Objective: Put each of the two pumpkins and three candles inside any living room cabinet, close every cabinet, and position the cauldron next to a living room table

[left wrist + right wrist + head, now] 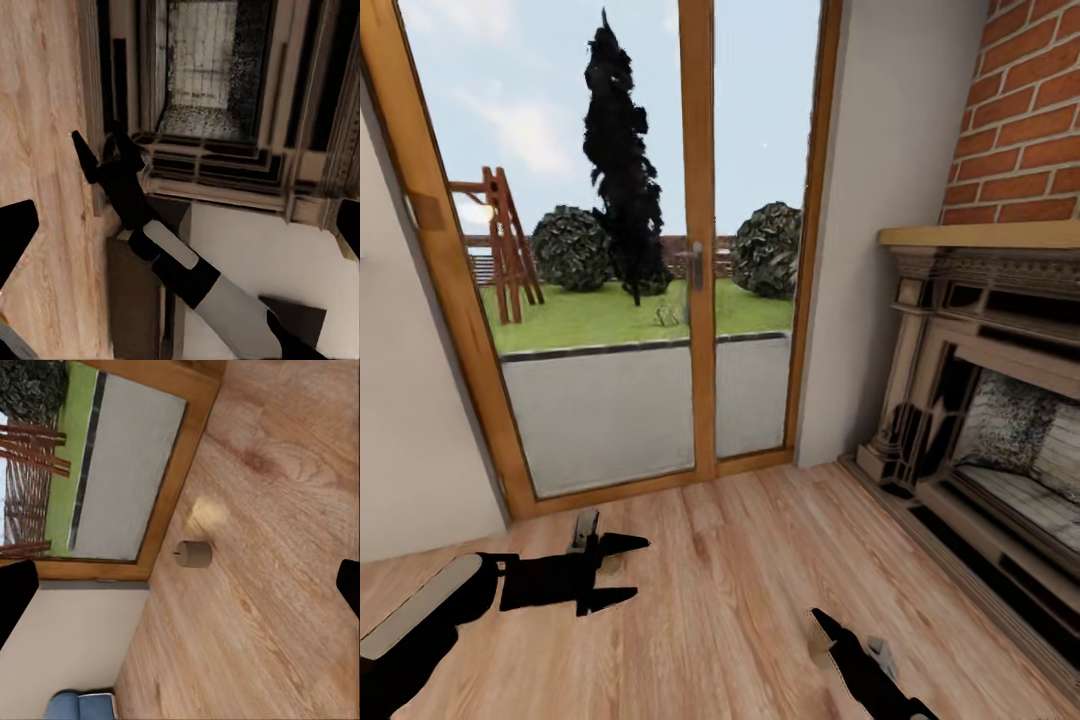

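Wooden floor (740, 580) spreads before the glass door (650, 260) and fireplace (990, 400) in the head view, with the left pincer (622, 572) spread open and empty. The left wrist view shows the right pincer (97, 154); its opening cannot be told. The right wrist view finds a candle (195, 554) ahead of the right pincer, standing apart on the floor.

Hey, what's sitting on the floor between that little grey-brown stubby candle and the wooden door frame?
Nothing: in the right wrist view, bare wood-plank floor runs from the candle to the wooden door frame.
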{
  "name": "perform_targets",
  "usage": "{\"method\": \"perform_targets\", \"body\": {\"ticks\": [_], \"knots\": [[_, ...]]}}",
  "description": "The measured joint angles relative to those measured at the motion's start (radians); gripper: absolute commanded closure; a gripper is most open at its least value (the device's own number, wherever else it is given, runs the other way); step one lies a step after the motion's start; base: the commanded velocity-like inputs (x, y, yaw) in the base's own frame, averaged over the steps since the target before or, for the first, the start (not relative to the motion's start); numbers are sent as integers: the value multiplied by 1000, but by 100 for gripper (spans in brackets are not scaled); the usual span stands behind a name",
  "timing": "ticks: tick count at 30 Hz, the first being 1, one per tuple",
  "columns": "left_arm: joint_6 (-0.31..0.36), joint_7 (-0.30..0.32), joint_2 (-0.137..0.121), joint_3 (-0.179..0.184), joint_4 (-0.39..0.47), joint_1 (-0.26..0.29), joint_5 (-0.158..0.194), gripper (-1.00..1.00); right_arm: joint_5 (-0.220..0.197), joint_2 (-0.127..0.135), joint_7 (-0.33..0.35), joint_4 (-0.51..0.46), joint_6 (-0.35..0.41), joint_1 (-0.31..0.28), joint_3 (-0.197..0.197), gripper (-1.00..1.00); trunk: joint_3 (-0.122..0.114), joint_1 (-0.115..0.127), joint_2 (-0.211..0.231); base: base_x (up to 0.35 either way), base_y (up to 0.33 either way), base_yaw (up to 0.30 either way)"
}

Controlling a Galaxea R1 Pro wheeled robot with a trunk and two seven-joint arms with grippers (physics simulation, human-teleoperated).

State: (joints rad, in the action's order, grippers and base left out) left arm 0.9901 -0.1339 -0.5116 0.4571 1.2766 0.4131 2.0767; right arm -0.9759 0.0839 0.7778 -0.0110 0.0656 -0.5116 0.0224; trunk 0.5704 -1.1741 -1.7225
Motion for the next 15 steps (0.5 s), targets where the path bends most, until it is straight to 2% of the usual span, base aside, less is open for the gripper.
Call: {"method": "perform_targets", "body": {"ticks": [3, 5, 7, 10, 12, 15], "knots": [[-1, 2, -9, -71, -53, 0, -131, -100, -1, 0, -9, 6, -6, 0, 0, -100, -1, 0, 0, 236, 0, -271], [-1, 0, -8, -152, -79, 1, -268, -100, -2, 0, -12, 11, -8, 0, 0, -100, -2, 0, 0, 229, 0, -271], [-4, -5, -6, -215, -90, 0, -398, -100, -2, 0, -18, 12, -9, 0, 0, -100, -3, 0, 0, 225, 0, -271], [-18, -7, -4, -254, -96, 0, -561, -100, -3, -1, -50, 12, -20, 0, 0, -100, -5, 0, 0, 213, 0, -271], [-36, -12, -1, -262, -98, 0, -635, -100, -2, -2, -75, 10, -32, 0, 0, -100, -5, 0, 0, 233, 0, -271], [-56, -65, 1, -266, -104, 0, -691, -100, 0, -2, -93, 3, -45, 0, -2, -100, -7, 0, 0, 269, 0, -271]]}}
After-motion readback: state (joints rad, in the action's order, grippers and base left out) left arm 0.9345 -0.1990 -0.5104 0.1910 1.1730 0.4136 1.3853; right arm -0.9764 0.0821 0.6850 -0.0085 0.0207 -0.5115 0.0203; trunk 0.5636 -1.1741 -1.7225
